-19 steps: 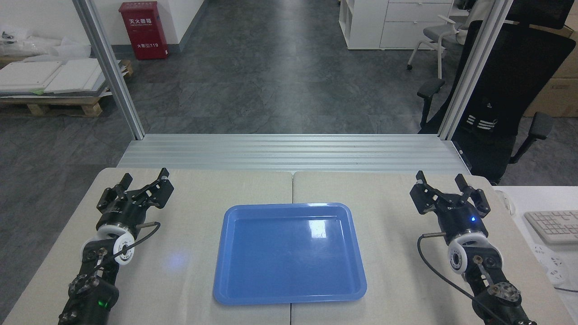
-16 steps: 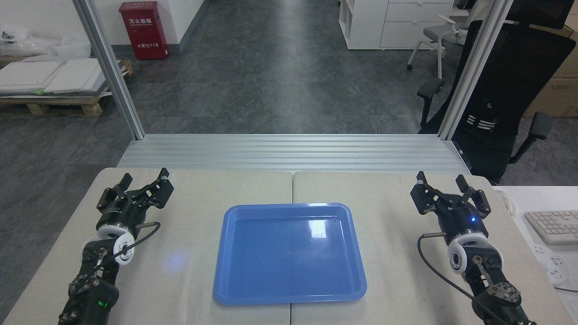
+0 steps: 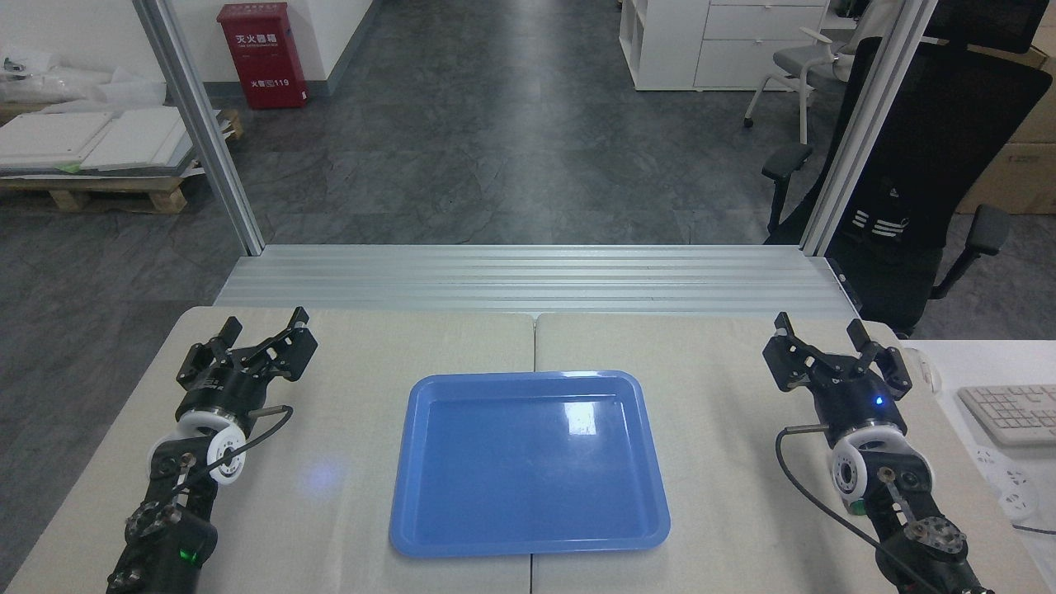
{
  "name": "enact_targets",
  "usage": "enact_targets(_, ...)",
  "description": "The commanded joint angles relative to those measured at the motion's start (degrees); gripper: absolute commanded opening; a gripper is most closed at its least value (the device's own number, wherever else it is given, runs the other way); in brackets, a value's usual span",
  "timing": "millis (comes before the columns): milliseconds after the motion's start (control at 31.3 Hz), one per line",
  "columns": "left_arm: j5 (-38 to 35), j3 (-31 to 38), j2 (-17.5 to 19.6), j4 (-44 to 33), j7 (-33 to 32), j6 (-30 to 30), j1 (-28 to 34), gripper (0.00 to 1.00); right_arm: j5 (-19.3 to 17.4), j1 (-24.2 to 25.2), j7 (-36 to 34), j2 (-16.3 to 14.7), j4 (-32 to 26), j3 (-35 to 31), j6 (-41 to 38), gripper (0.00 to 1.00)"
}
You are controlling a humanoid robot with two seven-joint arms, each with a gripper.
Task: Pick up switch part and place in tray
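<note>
— Blue plastic, that tray, glossy and lying flat in the middle of the bench, nothing inside it.

— And the arms?

— Both stretch forward along the bench, one on each side of the tray and well apart from it. The left end effector has its fingers spread wide and holds nothing. The right end effector is just as open, fingers pointing up and away, empty too.

— The switch part?

— Can't spot it anywhere on the bench from here. A keyboard lies off beyond the right arm.
</note>
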Motion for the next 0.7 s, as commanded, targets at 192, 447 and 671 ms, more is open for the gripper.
enact_targets(192, 0.0, 0.0, 0.0, 0.0, 0.0, 0.0, 0.0, 1.00, -1.3, -0.3, -0.1, 0.2, -0.1, -0.1, -0.4, 0.99)
enact_targets(447, 0.0, 0.0, 0.0, 0.0, 0.0, 0.0, 0.0, 1.00, -1.3, -0.8, -0.1, 0.2, -1.7, -0.1, -1.3, 0.99)
enact_targets(671, 0.0, 0.0, 0.0, 0.0, 0.0, 0.0, 0.0, 1.00, -1.2, -0.8, 0.0, -0.4, -1.8, 0.0, -1.3, 0.99)
